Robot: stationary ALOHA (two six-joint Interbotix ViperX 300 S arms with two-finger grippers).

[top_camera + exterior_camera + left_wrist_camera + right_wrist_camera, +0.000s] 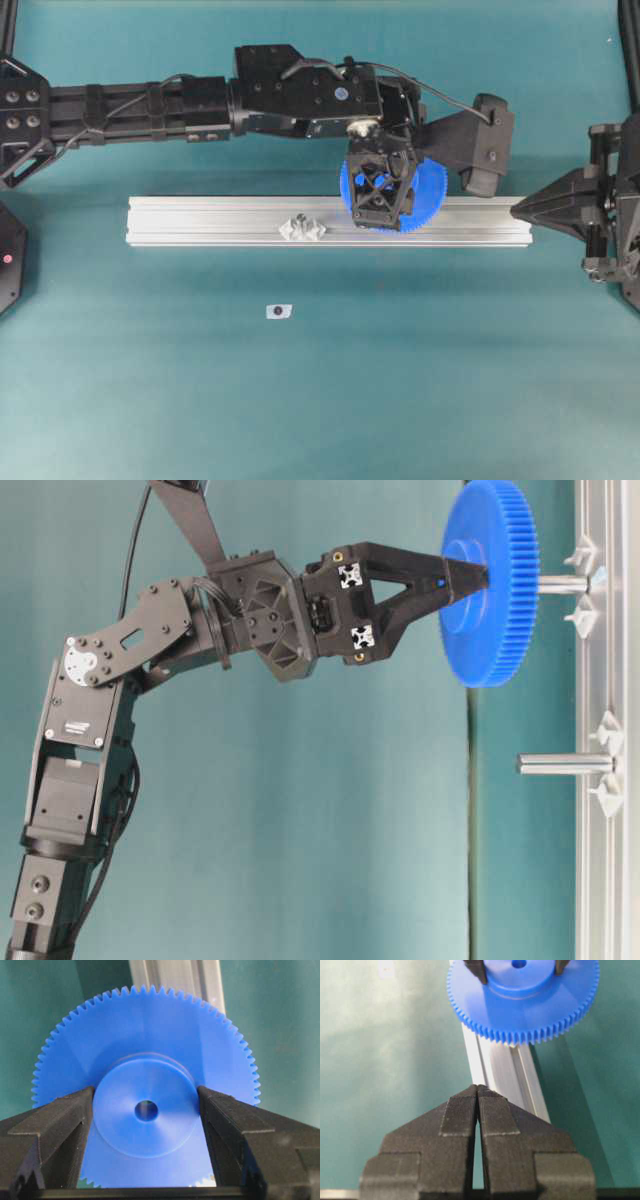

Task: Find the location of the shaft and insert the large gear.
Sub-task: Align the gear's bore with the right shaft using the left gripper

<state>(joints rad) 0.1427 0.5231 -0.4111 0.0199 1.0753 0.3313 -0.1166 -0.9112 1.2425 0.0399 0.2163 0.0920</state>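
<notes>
Holding the large gear (487,580) by its raised hub, above the aluminium rail (200,220)

Gripping with the left gripper (146,1110), fingers (60,1120) pressing on opposite sides of the hub (146,1110), leaving teeth and centre hole clear; hovering flat over the rail, to the right of the diamond-shaped mounts (303,229) in the overhead view, not yet seated. Lining up, in the table-level view, with the upper shaft (562,583) standing off the rail, gear face just short of the pin tip or touching it, contact not determinable. Likely handling as light, stiff moulded plastic with smooth, slippery hub walls, so judging the hub the proper hold and the fine teeth the part to spare. Resting the right gripper (477,1091) near the rail's end, fingers pressed together, holding nothing
</notes>
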